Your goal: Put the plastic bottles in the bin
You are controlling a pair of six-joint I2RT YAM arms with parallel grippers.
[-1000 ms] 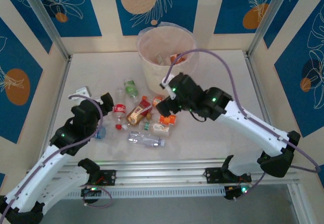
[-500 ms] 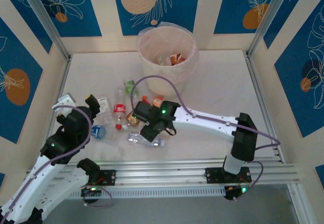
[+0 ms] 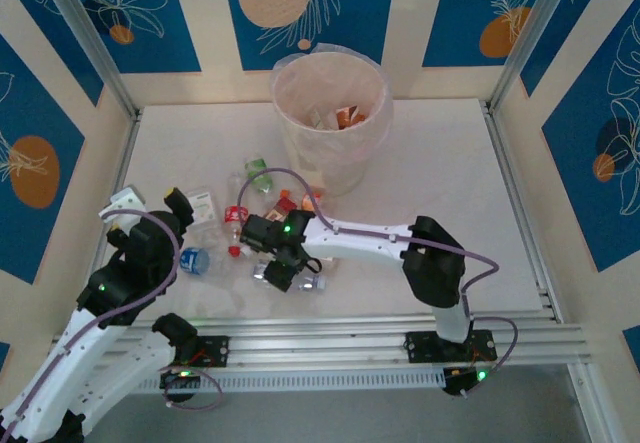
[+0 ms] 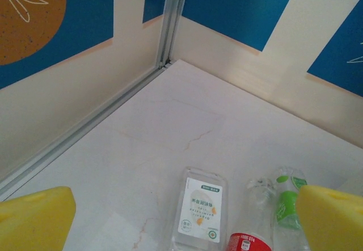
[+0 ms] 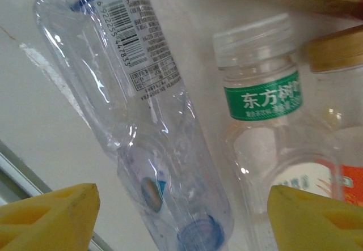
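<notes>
The plastic bottles [image 3: 236, 221] lie in a loose heap on the worktop [image 3: 450, 163], near and left of the bin [image 3: 322, 158], which already holds a few. The right pincer [image 3: 281, 266] hangs low over the nearest one, a clear bottle [image 5: 142, 126] lying on its side. Its fingers are spread to either side and, as far as we can see, touch nothing. A green-collared bottle [image 5: 262, 101] lies just beside the clear one, also between the fingers. The left pincer [image 4: 181, 220] stands spread wide and empty at the left of the heap.

We judge the clear bottle empty, light and thin-walled. It is already dented, so it will buckle and may squirt out of a hard squeeze. We would take it across the body near the stiffer blue-capped end, keeping the neighbour out of the pinch.
</notes>
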